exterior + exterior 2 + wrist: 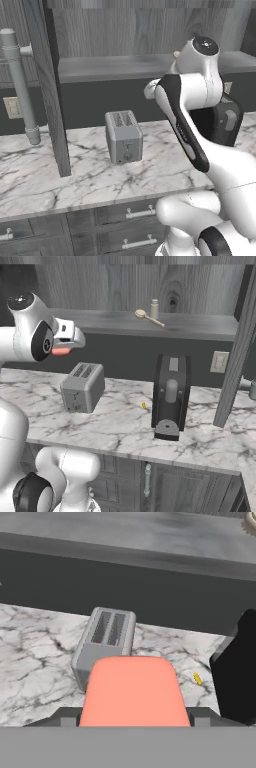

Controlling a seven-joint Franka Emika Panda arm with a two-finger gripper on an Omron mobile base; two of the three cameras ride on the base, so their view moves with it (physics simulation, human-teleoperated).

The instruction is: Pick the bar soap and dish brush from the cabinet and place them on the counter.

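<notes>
A: Where are we? The cabinet [150, 286] stands open above the surface [120, 421], and the toaster [82, 387] sits below our arm.

B: We're mid-carry, I'd say. Our pincer [62, 350] is closed across the bar soap [134, 692], held wide by its breadth, up in the air over the toaster.

A: Next?

B: Lower it to a bare patch of marble beside the toaster and release. The dish brush [148, 317] lies on the cabinet shelf, awaiting our return.
</notes>
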